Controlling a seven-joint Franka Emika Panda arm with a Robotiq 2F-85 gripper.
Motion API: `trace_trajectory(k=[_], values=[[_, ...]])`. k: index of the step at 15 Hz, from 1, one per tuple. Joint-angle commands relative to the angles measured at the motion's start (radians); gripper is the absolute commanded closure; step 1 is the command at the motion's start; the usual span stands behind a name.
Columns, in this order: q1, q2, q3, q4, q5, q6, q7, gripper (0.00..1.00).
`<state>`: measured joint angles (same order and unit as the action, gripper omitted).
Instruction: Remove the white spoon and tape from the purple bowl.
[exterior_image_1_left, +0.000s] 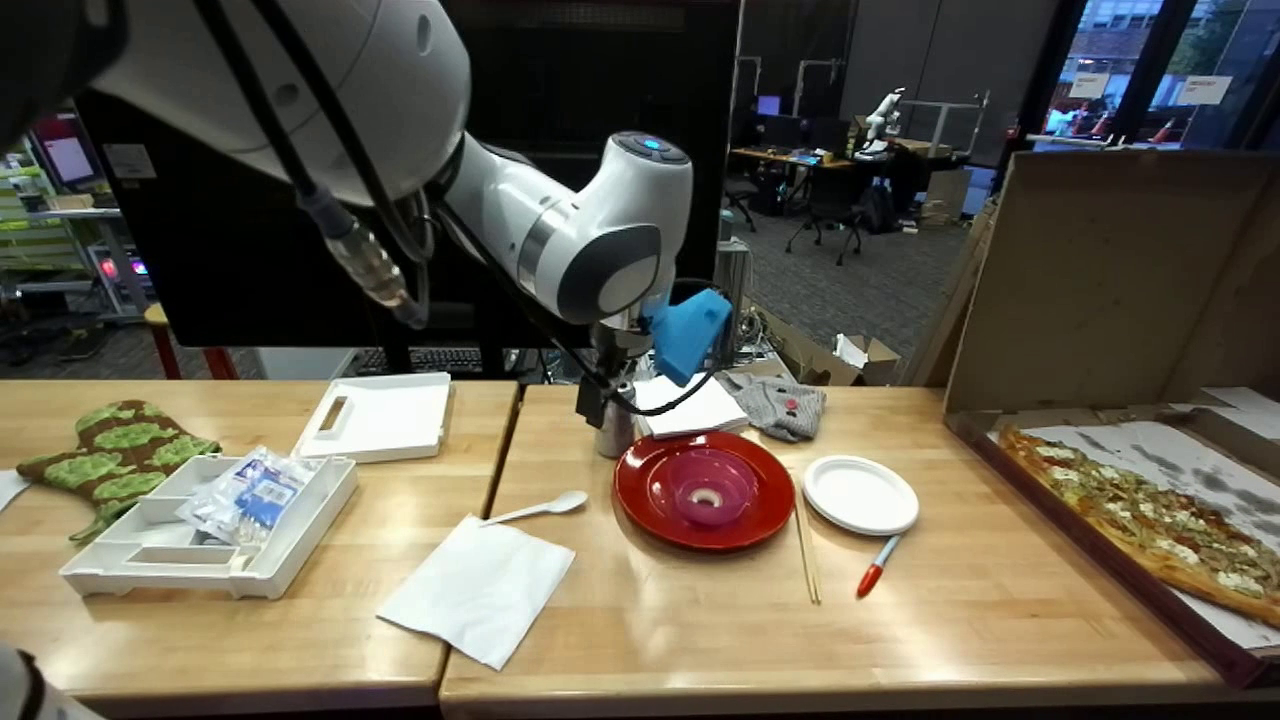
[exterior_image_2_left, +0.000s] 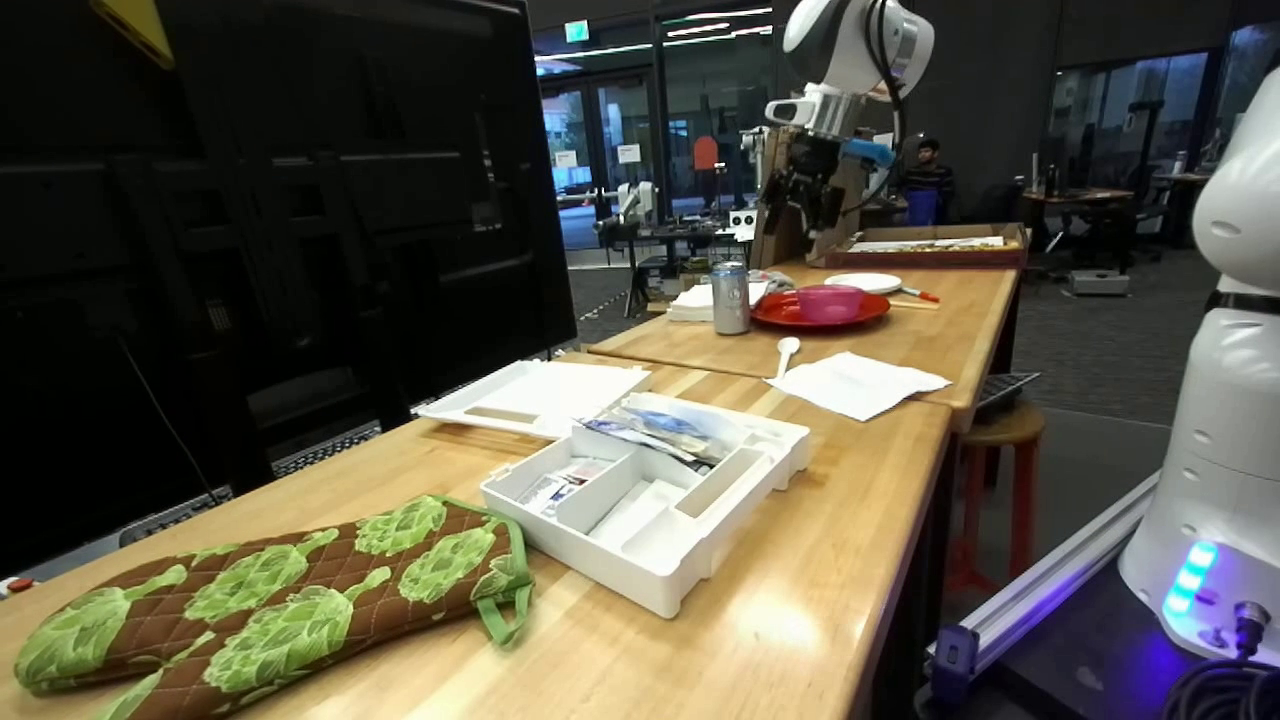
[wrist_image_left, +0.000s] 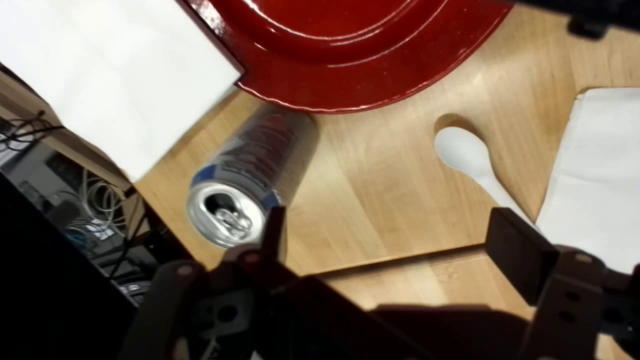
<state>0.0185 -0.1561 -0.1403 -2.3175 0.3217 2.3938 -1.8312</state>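
Wrist view: your gripper (wrist_image_left: 392, 230) hangs over the table (wrist_image_left: 360, 185), its jaws spread well apart with nothing between them. You look about halfway through. The white spoon (wrist_image_left: 465, 150) already lies on the table, out of the purple bowl (exterior_image_2_left: 830, 304), its handle reaching a white napkin (wrist_image_left: 597, 175). The purple bowl sits on a red plate (exterior_image_1_left: 640, 490), and in an exterior view what looks like the tape (exterior_image_1_left: 698, 493), a small pale ring, shows at the bowl's bottom, so lifting that out seems to be your remaining job.

On the surface, a silver can (exterior_image_2_left: 731, 298) stands upright just beside the red plate, near a stack of white paper (exterior_image_1_left: 700, 410). Past it you have thin sticks (exterior_image_1_left: 808, 555), a white plate (exterior_image_1_left: 860, 494) and a red-capped marker (exterior_image_1_left: 872, 578), then a pizza box (exterior_image_1_left: 1110, 290) with its lid raised. The neighbouring table (exterior_image_2_left: 760, 660) carries a compartmented white box (exterior_image_2_left: 590, 555) and a leaf-patterned oven mitt (exterior_image_2_left: 290, 590). A big black screen (exterior_image_2_left: 290, 250) stands behind; farther across the grey floor (exterior_image_1_left: 850, 290) you can make out another robot arm (exterior_image_1_left: 882, 118) and a person (exterior_image_2_left: 928, 180).
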Motion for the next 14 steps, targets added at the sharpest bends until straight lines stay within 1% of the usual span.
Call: trace_trajectory(k=[1,5,7,9,11,13,14], values=[[-0.027,0.053,-0.039,0.079,0.148,-0.001,0.02,0.0],[-0.068,0.13,-0.047,0.142,0.267,0.059,0.109,0.0],[-0.09,0.172,-0.04,0.164,0.283,0.1,0.159,0.0],[-0.113,0.211,-0.037,0.185,0.257,0.129,0.216,0.0],[-0.136,0.241,-0.037,0.199,0.218,0.13,0.275,0.0],[-0.157,0.256,-0.039,0.202,0.149,0.105,0.341,0.0],[-0.166,0.253,-0.041,0.197,0.095,0.088,0.379,0.0]])
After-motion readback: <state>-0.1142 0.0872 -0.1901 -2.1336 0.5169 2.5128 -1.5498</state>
